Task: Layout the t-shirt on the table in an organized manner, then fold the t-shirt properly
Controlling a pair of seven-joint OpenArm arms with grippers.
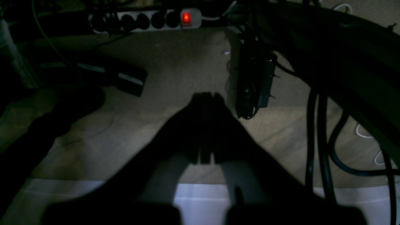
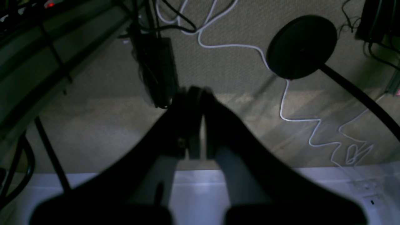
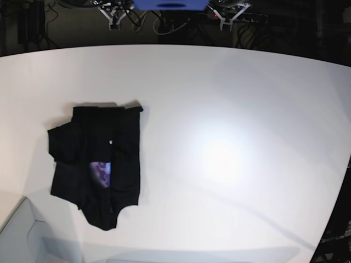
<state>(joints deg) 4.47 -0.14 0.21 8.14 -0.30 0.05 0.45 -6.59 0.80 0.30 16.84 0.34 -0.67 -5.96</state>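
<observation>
My left gripper and right gripper are both closed on nothing, past the table edge, while the t-shirt lies crumpled on the table's left portion.

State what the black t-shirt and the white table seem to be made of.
Black short-sleeved t-shirt: soft matte cloth, probably cotton knit; it lies crumpled in limp overlapping folds. Large white table: hard, smooth, slightly glossy top, perhaps laminate or painted board; a lamp's glare shows on it.

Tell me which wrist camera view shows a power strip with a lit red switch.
The left wrist view: its power strip glows red at the top; the right wrist view shows a round black stand base.
</observation>
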